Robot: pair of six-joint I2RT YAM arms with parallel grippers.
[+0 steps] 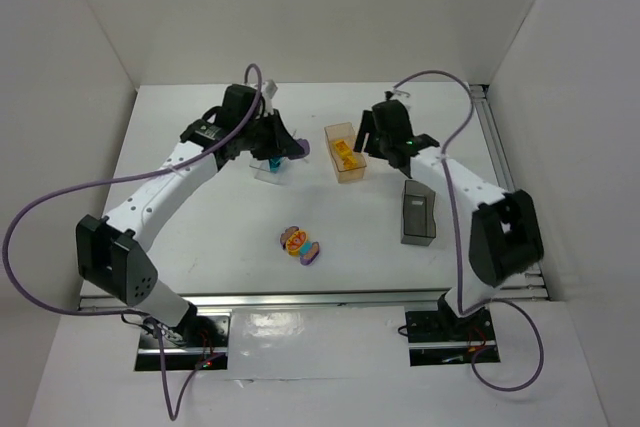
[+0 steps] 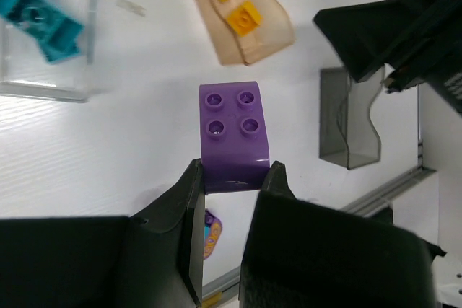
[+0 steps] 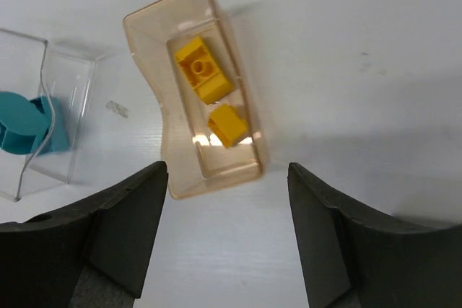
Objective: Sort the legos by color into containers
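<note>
Left claw is clamped on a purple brick, one finger on each side of its smooth, curved end. From the left wrist, the brick's four studs face straight up at the camera, and its long axis runs out from between the fingers, studded end leading. In the overhead view the purple brick hangs off the table, in the gap between the clear tray and the tan box, nearer the tray.

Over to the right claw: fingers wide apart, nothing between them, hovering above the near end of the tan box. Two yellow-orange bricks lie inside, one studs up near the middle and the other closer to the claw. From this wrist the box's long axis slants from upper left to lower right. From overhead it runs roughly near to far on the table.

The clear tray holds a teal brick, lying at a slant in the left wrist view.

The grey box sits well to the right beside the right arm, long axis near to far; what is in it, I cannot tell.

Nearer the arm bases, a small pile of orange and purple bricks sits on the table, touching one another, well apart from all three containers.
</note>
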